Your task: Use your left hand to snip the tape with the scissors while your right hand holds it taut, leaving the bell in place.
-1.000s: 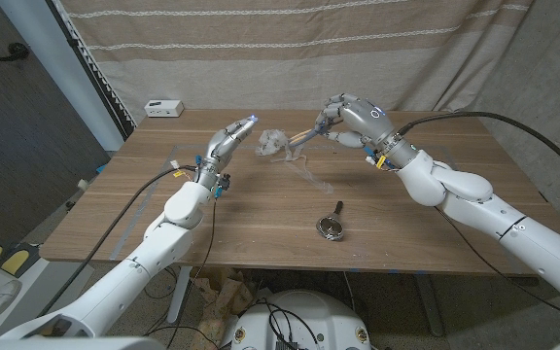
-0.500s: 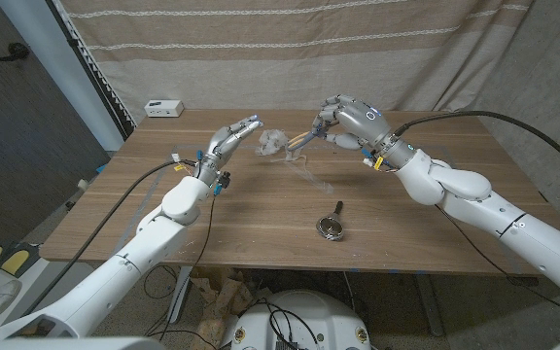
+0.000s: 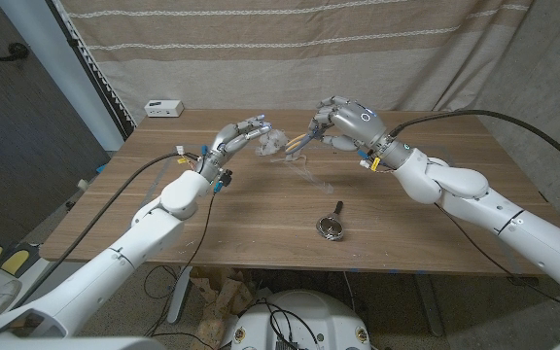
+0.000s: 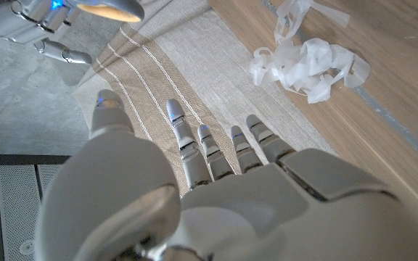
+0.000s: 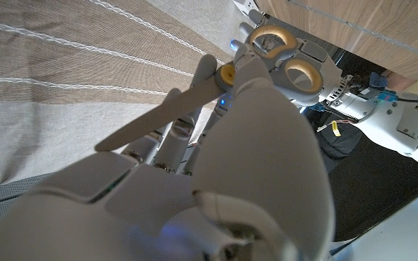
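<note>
Nearest my side of the desk, the bell lies toward the front edge, right of the middle, well apart from both hands, and it should stay out of the work. Farther back, my left hand hangs over the desk's middle with its fingers spread and nothing in them, reaching toward the crumpled heap of clear tape that sits just beyond them near the far edge. My right hand hovers close on the other side of that heap, its fingers wrapped about the scissors, blades shut, finger loops pointing toward the tape. As I judge it, the tool is in the wrong hand for the cut asked of me, so the careful course is to pass the scissors across, loops first, then pinch a loose strand with my right and draw it taut before any snip.
</note>
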`<move>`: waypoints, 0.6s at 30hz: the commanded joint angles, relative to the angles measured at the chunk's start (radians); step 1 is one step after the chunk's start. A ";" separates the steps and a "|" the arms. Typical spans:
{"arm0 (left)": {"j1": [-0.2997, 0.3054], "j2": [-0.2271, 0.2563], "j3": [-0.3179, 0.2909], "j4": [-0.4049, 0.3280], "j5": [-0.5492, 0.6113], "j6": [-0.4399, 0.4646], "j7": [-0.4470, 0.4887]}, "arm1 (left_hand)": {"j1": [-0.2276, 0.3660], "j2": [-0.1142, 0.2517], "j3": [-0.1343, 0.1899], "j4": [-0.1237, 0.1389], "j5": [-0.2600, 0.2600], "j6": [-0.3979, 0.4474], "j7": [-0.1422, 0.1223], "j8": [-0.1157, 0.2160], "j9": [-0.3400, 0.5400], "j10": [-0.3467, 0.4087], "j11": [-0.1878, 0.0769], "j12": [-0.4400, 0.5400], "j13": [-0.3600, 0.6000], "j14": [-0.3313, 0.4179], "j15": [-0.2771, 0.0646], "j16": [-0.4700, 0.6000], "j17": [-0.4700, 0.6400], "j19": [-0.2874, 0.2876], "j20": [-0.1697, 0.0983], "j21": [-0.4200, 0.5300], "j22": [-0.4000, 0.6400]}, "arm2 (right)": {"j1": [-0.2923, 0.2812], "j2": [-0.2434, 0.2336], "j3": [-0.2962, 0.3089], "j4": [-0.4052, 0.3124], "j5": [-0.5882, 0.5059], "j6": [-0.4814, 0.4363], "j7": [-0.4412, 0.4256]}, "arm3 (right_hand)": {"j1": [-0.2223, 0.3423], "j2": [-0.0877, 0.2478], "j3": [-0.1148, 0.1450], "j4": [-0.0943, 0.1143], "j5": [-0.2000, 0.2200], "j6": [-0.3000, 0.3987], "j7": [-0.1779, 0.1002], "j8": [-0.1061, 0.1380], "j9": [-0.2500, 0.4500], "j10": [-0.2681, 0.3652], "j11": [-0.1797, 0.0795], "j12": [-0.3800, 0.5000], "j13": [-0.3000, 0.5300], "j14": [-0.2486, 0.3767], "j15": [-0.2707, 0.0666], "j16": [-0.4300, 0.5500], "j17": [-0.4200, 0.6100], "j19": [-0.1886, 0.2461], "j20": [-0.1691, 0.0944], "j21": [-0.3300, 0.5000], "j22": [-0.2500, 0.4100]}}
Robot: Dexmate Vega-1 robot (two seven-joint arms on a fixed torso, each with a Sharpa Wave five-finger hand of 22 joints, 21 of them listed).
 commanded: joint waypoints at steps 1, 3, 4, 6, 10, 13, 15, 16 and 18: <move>0.001 0.027 0.011 -0.045 0.032 0.038 -0.001 | 0.014 -0.006 0.006 -0.001 -0.001 -0.016 -0.002 -0.006 0.003 -0.006 0.001 -0.003 -0.001 -0.007 -0.114 0.000 0.002 -0.010 0.001 -0.002 0.003 | 0.021 -0.005 -0.024 0.000 -0.049 -0.017 -0.002 | 0.061 0.067 0.006 0.009 0.002 -0.002 -0.006 -0.005 0.000 0.001 -0.003 0.006 0.006 0.007 -0.106 -0.002 0.001 -0.002 -0.150 0.009 0.003; 0.001 0.031 0.012 -0.053 0.036 0.048 0.001 | 0.013 -0.019 0.000 0.001 -0.003 -0.028 -0.001 -0.011 0.005 -0.015 0.002 -0.004 -0.001 -0.012 -0.108 0.001 0.002 -0.012 0.009 -0.002 0.002 | 0.023 -0.006 -0.028 0.000 -0.055 -0.021 -0.003 | 0.040 0.056 0.043 0.040 0.024 -0.006 -0.002 -0.013 0.030 0.051 0.017 -0.121 -0.068 -0.011 -0.106 0.028 0.004 -0.027 -0.153 0.062 0.028; 0.002 0.035 0.012 -0.061 0.040 0.058 0.003 | 0.010 -0.031 -0.007 0.004 -0.003 -0.043 -0.002 -0.017 0.007 -0.024 0.007 -0.004 -0.002 -0.017 -0.103 0.002 0.003 -0.014 0.015 -0.003 0.002 | 0.024 -0.008 -0.030 -0.001 -0.058 -0.024 0.000 | 0.038 0.062 0.033 0.038 0.014 -0.003 -0.008 -0.015 0.024 0.049 0.012 -0.121 -0.068 -0.012 -0.106 0.019 -0.004 -0.026 -0.153 0.063 0.016; 0.002 0.042 0.013 -0.072 0.049 0.069 0.004 | 0.007 -0.046 -0.017 0.007 0.001 -0.066 -0.013 -0.027 0.010 -0.036 0.006 -0.004 -0.002 -0.024 -0.098 0.002 0.003 -0.016 0.020 -0.002 0.002 | 0.026 -0.008 -0.033 0.001 -0.065 -0.030 -0.002 | 0.039 0.070 0.022 0.031 0.003 -0.003 -0.006 -0.020 0.014 0.045 0.012 -0.121 -0.065 -0.006 -0.106 0.016 -0.002 -0.027 -0.152 0.063 -0.001; 0.006 0.048 0.012 -0.091 0.054 0.087 0.009 | 0.001 -0.068 -0.034 0.011 0.010 -0.086 -0.022 -0.035 0.014 -0.053 0.003 -0.005 -0.002 -0.037 -0.094 0.002 0.003 -0.016 0.021 -0.001 0.002 | 0.030 -0.009 -0.039 0.003 -0.071 -0.040 0.002 | 0.041 0.078 0.012 0.025 -0.007 -0.002 -0.007 -0.023 0.005 0.043 0.012 -0.119 -0.062 -0.003 -0.106 0.012 0.001 -0.028 -0.152 0.064 -0.019; 0.005 0.055 0.013 -0.101 0.056 0.097 0.005 | -0.004 -0.079 -0.045 0.015 0.017 -0.091 -0.024 -0.037 0.017 -0.054 0.003 -0.001 -0.002 -0.041 -0.098 0.004 0.004 -0.017 0.012 -0.001 0.002 | 0.032 -0.011 -0.043 0.004 -0.077 -0.044 -0.004 | 0.041 0.082 0.005 0.021 -0.013 -0.002 -0.008 -0.026 -0.001 0.043 0.011 -0.118 -0.061 0.000 -0.106 0.010 0.003 -0.028 -0.152 0.065 -0.032; 0.002 0.060 0.016 -0.104 0.058 0.101 -0.003 | 0.001 -0.076 -0.044 0.015 0.019 -0.081 -0.026 -0.033 0.018 -0.053 0.002 0.000 -0.002 -0.041 -0.100 0.004 0.003 -0.017 0.009 -0.001 0.002 | 0.033 -0.014 -0.046 0.003 -0.080 -0.046 -0.006 | 0.042 0.084 0.002 0.019 -0.015 -0.002 -0.007 -0.027 -0.004 0.042 0.012 -0.117 -0.060 -0.001 -0.106 0.009 0.004 -0.028 -0.152 0.066 -0.037; -0.001 0.062 0.017 -0.107 0.059 0.107 -0.006 | 0.009 -0.071 -0.042 0.013 0.020 -0.068 -0.024 -0.029 0.019 -0.051 0.001 0.003 -0.003 -0.040 -0.103 0.006 0.003 -0.017 0.006 0.000 0.002 | 0.033 -0.015 -0.047 0.003 -0.082 -0.047 -0.008 | 0.042 0.085 0.000 0.018 -0.016 0.001 -0.007 -0.027 -0.007 0.042 0.011 -0.116 -0.059 -0.001 -0.106 0.007 0.006 -0.028 -0.152 0.066 -0.041; -0.005 0.065 0.022 -0.112 0.072 0.116 -0.003 | 0.021 -0.063 -0.036 0.012 0.021 -0.056 -0.023 -0.024 0.020 -0.047 0.000 0.005 -0.003 -0.041 -0.104 0.006 0.003 -0.016 0.005 0.000 0.002 | 0.035 -0.017 -0.050 0.003 -0.088 -0.048 -0.011 | 0.042 0.087 -0.003 0.016 -0.018 0.001 -0.007 -0.029 -0.010 0.042 0.012 -0.115 -0.057 0.000 -0.106 0.006 0.007 -0.029 -0.152 0.067 -0.047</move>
